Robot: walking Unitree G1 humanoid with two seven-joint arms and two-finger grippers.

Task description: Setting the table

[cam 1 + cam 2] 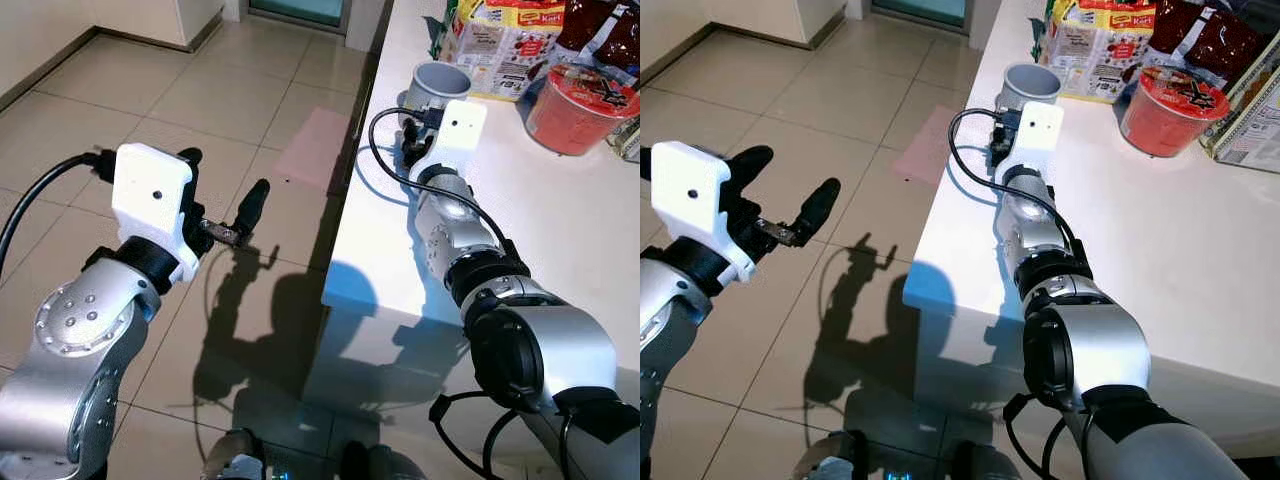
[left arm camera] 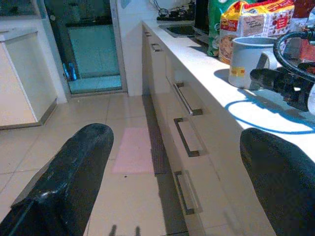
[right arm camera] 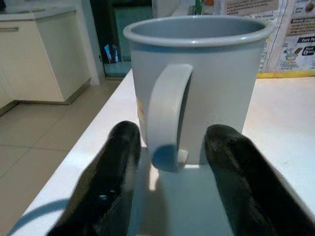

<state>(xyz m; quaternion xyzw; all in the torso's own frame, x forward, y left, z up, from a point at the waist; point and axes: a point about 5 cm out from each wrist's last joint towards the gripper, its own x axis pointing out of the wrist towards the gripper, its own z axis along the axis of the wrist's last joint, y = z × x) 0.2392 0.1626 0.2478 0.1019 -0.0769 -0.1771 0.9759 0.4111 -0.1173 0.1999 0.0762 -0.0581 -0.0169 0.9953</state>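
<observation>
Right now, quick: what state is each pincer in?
Left pincer: open, holding nothing, out over the floor.
Right pincer: open, fingers on either side of the grey mug's handle, not yet closed.

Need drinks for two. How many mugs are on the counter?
1: a grey mug near the counter edge, handle between the open right gripper's fingers. Packages behind may hide more.
</observation>
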